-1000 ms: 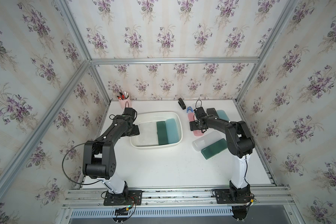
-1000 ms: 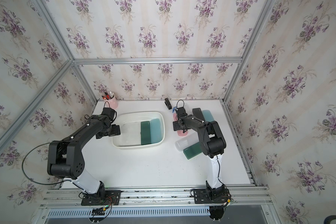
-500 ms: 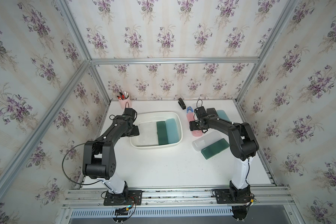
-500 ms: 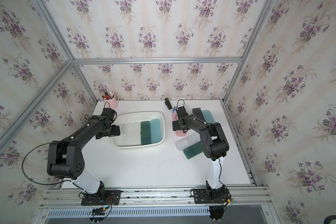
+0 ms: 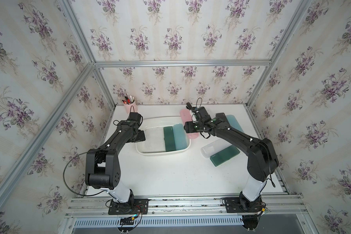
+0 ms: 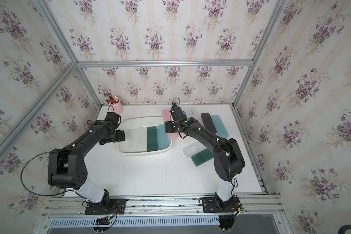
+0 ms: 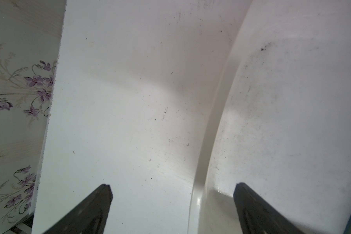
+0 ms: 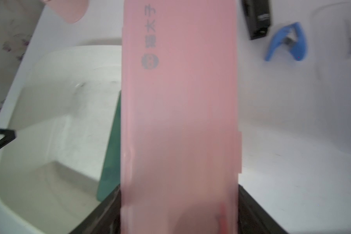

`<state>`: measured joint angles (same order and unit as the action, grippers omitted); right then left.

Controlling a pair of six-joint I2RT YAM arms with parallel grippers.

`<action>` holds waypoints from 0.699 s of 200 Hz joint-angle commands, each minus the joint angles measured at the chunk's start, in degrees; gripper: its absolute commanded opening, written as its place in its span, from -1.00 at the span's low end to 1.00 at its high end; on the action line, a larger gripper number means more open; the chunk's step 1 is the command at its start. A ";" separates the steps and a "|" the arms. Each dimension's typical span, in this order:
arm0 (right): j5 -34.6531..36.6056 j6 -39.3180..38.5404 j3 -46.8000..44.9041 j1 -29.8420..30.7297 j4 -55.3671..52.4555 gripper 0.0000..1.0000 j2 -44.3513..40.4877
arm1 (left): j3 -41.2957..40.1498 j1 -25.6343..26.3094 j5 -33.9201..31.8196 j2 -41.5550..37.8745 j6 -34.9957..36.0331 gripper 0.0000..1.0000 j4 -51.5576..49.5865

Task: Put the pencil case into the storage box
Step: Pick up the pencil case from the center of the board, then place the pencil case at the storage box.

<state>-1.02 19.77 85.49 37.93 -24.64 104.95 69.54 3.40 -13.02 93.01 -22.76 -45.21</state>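
Mid-carry: my right jaws pinch the pink pencil case [image 8: 178, 101] beside the storage box [image 5: 160, 152]; left jaws spread across its rim. Next I'd swing inward, then lower.

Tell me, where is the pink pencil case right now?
In both top views, the pink pencil case sits in the right tool, just beside the right rim of the white storage box, close to the light blue case inside it.
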 commanded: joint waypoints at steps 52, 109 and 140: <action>2.77 11.75 22.15 11.99 -1.64 0.32 20.16 | 0.86 -0.84 1.24 -3.43 -1.28 0.98 -2.83; 5.35 17.78 28.23 14.62 -2.83 0.32 27.22 | -1.68 -2.69 2.19 -3.54 0.50 0.98 -1.24; 5.30 20.66 28.32 14.71 -2.54 0.32 28.73 | -2.17 -2.78 3.17 -3.26 0.59 0.98 -0.56</action>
<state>2.83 36.69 113.43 52.71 -27.27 132.77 67.46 0.67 -10.83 89.71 -22.90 -46.68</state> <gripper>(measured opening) 0.791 0.990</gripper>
